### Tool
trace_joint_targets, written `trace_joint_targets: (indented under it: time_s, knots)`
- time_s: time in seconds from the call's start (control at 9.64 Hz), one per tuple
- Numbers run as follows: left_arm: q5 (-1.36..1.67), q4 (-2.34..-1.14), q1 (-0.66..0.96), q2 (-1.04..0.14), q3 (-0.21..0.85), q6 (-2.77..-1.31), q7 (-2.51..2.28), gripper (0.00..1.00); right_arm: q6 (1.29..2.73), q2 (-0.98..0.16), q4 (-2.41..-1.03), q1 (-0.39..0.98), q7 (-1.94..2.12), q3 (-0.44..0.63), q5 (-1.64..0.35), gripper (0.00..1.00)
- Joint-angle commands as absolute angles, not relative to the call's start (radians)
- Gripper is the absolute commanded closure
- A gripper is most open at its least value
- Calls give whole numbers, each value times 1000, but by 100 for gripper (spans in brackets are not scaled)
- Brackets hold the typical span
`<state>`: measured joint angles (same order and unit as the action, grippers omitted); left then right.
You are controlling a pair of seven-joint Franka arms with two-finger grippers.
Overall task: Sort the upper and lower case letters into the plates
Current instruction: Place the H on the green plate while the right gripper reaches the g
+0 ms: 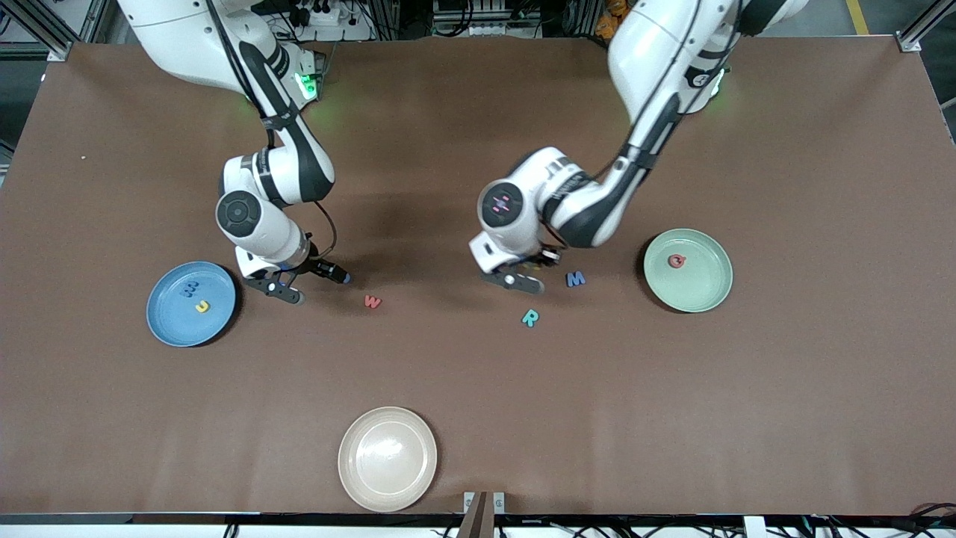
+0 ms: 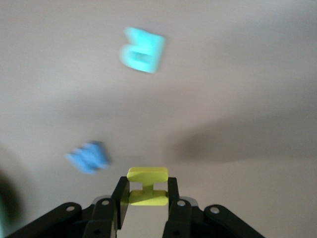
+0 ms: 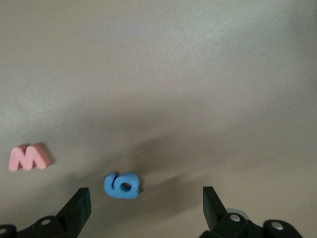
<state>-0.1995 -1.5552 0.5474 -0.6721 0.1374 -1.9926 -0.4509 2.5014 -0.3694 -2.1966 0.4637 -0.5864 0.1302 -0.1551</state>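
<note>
The left gripper (image 2: 144, 198) is clamped on a yellow letter (image 2: 147, 186), an I by its shape, held across its wide end bars over the middle of the table. Close by on the cloth lie a blue M (image 1: 575, 279) and a teal R (image 1: 529, 317), while the mint green plate (image 1: 713, 295), already holding a red letter (image 1: 677, 261), sits toward the left arm's end. The right gripper (image 3: 146, 206) hangs spread wide and empty, low over a small blue letter (image 3: 122, 185), with the pink w (image 1: 372, 301) near it and the blue plate (image 1: 172, 325), carrying two letters, just beside it. The letters look light, thick and slightly soft, probably foam, so a gentle pinch across a thin stroke should do.
</note>
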Motion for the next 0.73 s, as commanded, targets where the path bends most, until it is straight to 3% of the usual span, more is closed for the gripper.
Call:
trace_joint_targets:
  time_s: [0.0, 0.31, 0.62]
  knots:
    - [-161, -1672, 444, -537, 60, -1985, -225, 82, 2519, -402, -2185, 523, -591, 137, -179, 0]
    - [-97, -1952, 304, -337, -44, -2058, 64, 83, 2579, -449, -2186, 535, -588, 138, -178, 0]
    - [-97, -2218, 230, -238, -93, -2296, 206, 80, 2580, -465, -2181, 522, -588, 138, -175, 0]
